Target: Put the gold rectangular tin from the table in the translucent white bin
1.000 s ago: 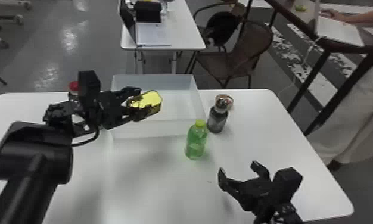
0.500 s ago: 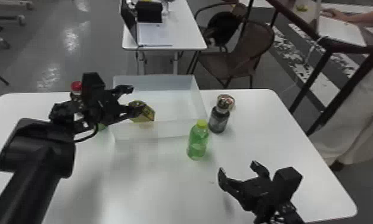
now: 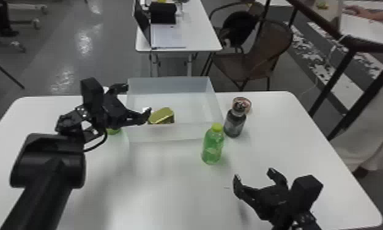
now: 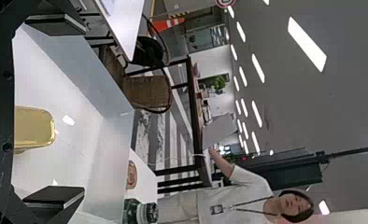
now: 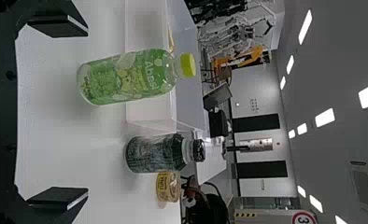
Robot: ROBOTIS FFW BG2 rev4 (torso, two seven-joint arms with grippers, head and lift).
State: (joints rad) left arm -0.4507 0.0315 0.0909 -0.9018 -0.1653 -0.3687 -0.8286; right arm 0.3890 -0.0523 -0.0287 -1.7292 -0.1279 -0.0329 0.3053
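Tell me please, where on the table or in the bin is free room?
Free room: the table in front of the bin, left of the green bottle; between the dark bottle and the table's right edge; and inside the bin, right of the tin. Crowded: around the bin's front right corner, with both bottles and the can, and its left side, by the left hand.

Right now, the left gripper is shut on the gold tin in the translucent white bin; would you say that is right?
Not quite: the left wrist view shows the left gripper open, its fingers wide apart, not shut on the gold tin. The tin is indeed in the translucent white bin.
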